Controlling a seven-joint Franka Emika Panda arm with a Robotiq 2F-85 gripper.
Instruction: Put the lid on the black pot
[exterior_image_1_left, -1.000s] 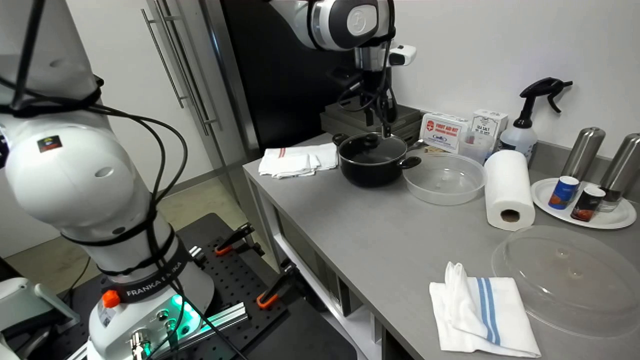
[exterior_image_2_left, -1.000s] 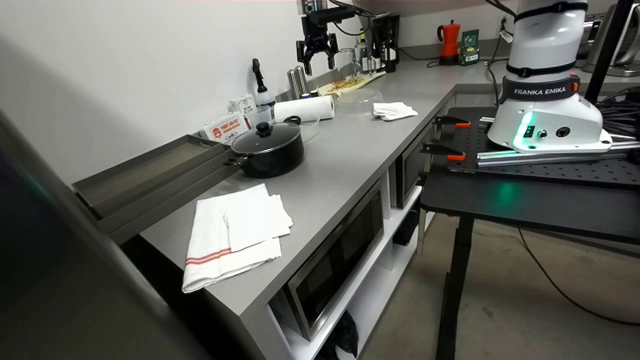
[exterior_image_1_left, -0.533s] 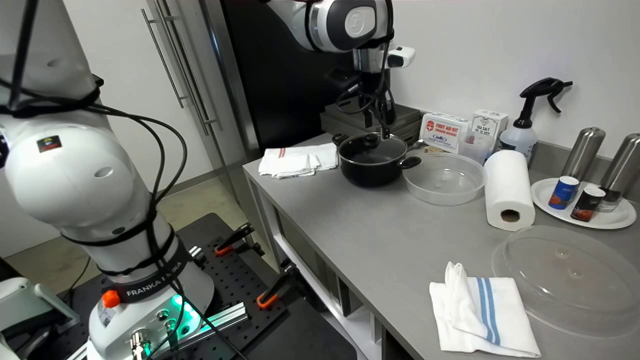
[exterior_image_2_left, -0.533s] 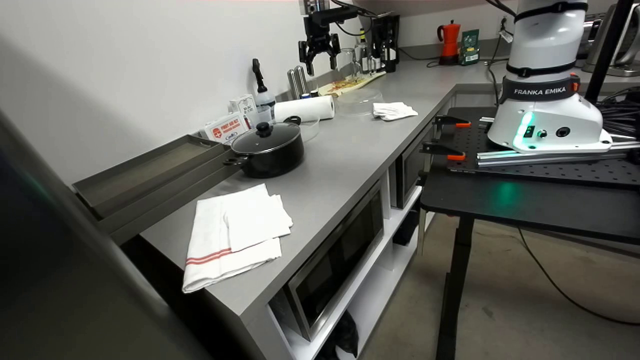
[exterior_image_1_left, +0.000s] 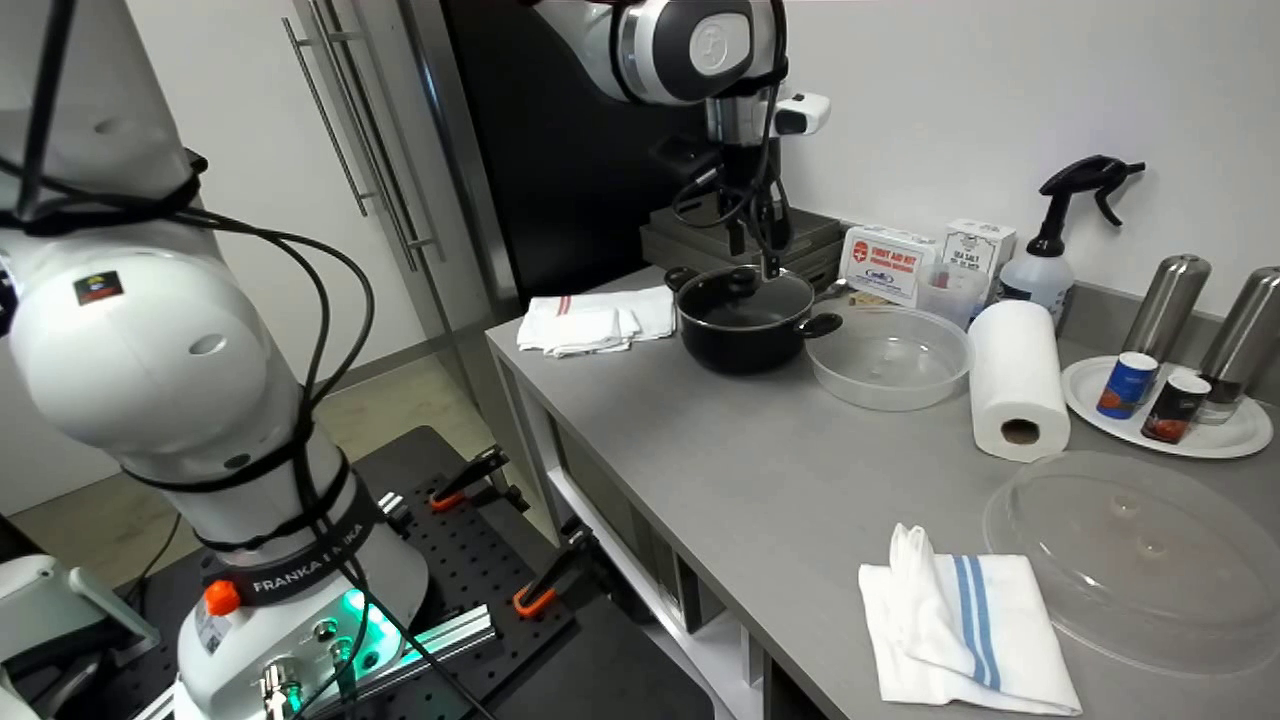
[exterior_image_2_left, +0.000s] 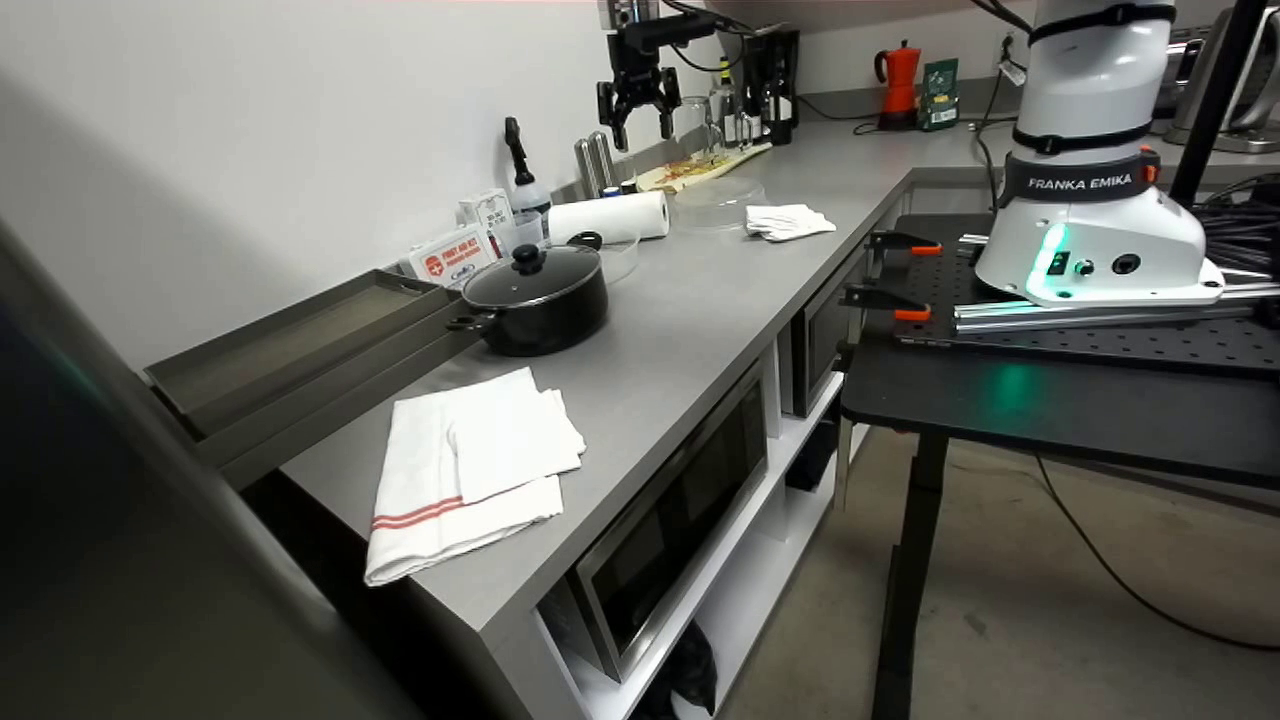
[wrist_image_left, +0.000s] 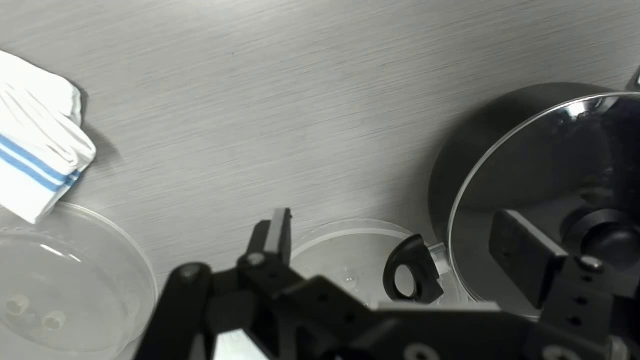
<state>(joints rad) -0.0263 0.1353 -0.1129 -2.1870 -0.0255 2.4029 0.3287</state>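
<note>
On the counter, the lid covers the pot; just beside it, a bowl; higher, the gripper gapes wide, holding nothing.

A grey counter runs along the wall, with the black pot standing on it between a folded red-striped towel and a clear tub, a paper towel roll lying just beside the tub. Over by the wall I see a dark tray, a first aid box, a salt box and an upright spray bottle. Along the same top come a white plate, a wide clear dish and a blue-striped towel at its rim, and past the corner a red coffee pot stands beside a green packet.
</note>
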